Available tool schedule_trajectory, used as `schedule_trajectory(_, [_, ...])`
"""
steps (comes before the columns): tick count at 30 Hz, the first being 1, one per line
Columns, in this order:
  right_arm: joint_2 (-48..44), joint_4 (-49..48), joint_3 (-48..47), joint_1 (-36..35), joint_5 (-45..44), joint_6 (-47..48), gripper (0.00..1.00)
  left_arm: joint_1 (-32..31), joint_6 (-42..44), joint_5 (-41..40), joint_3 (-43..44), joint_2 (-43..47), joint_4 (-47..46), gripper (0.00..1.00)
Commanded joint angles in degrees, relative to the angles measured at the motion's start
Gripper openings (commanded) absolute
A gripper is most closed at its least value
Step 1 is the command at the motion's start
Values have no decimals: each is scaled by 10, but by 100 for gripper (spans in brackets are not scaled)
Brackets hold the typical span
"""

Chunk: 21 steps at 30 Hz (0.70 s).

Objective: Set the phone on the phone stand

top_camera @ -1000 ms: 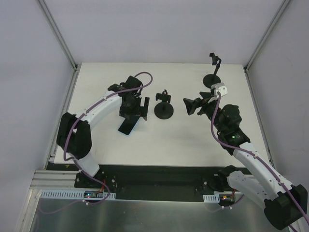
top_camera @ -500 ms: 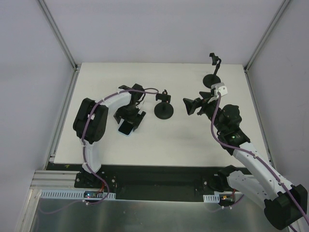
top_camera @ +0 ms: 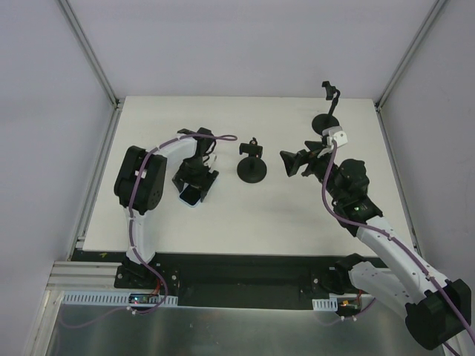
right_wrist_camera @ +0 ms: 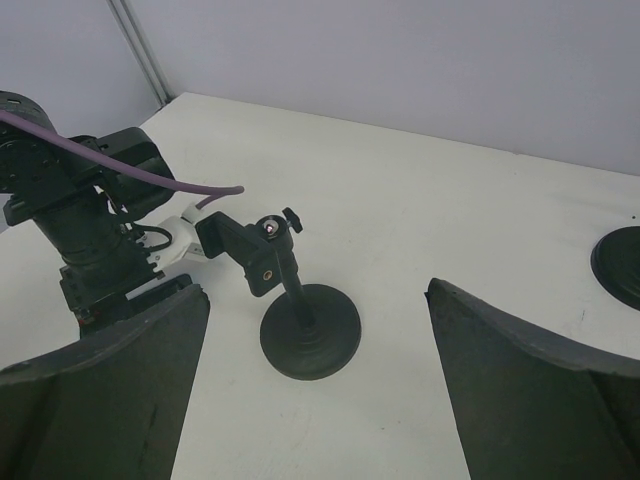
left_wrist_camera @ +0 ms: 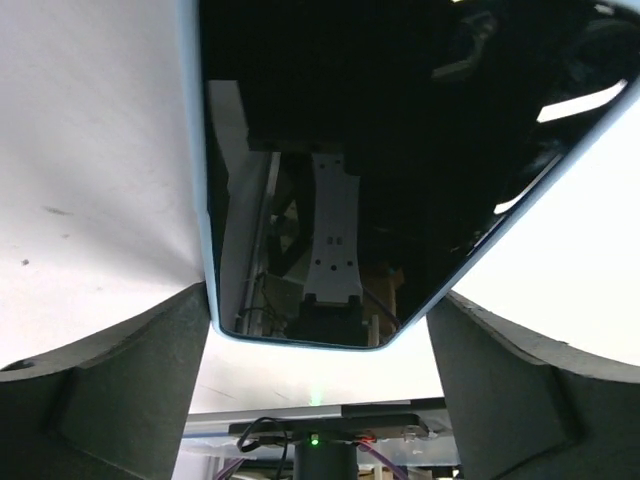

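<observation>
Phone [left_wrist_camera: 330, 150] side edges flanked by spread left gripper [left_wrist_camera: 318, 300]; right gripper [right_wrist_camera: 315, 288] spread, facing stand [right_wrist_camera: 305, 340].

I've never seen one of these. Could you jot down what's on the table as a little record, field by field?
phone: lying flat on the table, left side, screen up
left fingers: one at each long edge of the phone; grip unclear
right fingers: open, empty, facing the stand
stand: upright mid-table, empty
second stand: far right corner, empty
progress: phone not yet on the stand
</observation>
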<state>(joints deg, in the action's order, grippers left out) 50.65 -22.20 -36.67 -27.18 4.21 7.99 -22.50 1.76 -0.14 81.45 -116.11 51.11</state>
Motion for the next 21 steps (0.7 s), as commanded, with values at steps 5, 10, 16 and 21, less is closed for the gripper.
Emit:
schedule_trajectory(5, [8, -42, -9, 3, 30, -17, 93, -5, -3, 53, -7, -35, -5, 55])
schedule_trajectory(10, [18, -19, -34, -7, 43, -29, 94, -4, -8, 60, -9, -34, -3, 34])
schedule_trajectory(16, [35, 85, -99, -51, -20, -29, 95, -11, -38, 59, -29, -3, -17, 0])
schedule_trajectory(21, [69, 229, -185, -103, -93, -78, 96, -11, -103, 58, -57, 69, -35, 0])
